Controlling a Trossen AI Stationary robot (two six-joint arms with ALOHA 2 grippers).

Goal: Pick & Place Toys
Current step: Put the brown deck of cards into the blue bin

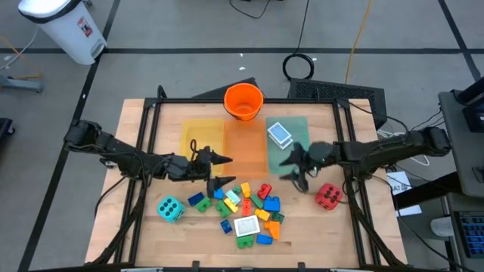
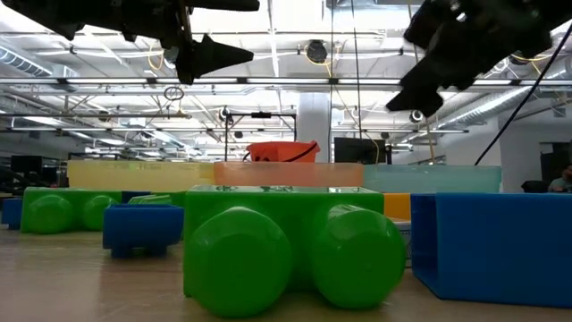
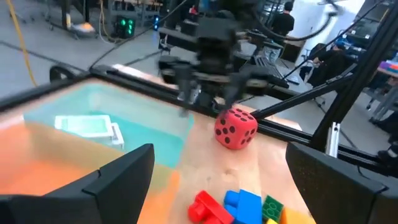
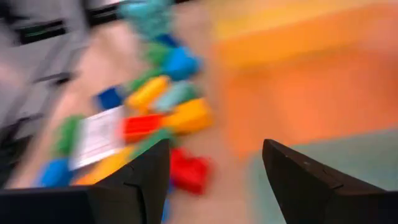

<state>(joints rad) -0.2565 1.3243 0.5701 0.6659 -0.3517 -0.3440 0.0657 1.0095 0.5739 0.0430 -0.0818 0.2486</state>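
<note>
Right claw [image 1: 296, 170] open, empty, beside green tray [image 1: 296, 130] holding card pack [image 1: 280, 134].

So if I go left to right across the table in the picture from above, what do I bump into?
Teal die → left gripper → pile of bricks → right gripper → red die.

Pale wooden bench [image 1: 151, 242]. Far side: yellow tray [image 1: 200, 136], orange tray [image 1: 243, 143], green tray [image 1: 299, 132], orange bucket [image 1: 243, 101]. Near left, a teal die [image 1: 170, 208] with dark dots; near right, a red die [image 1: 328, 196] with black dots. Between them, red, blue, green, yellow bricks [image 1: 253, 208].
</note>
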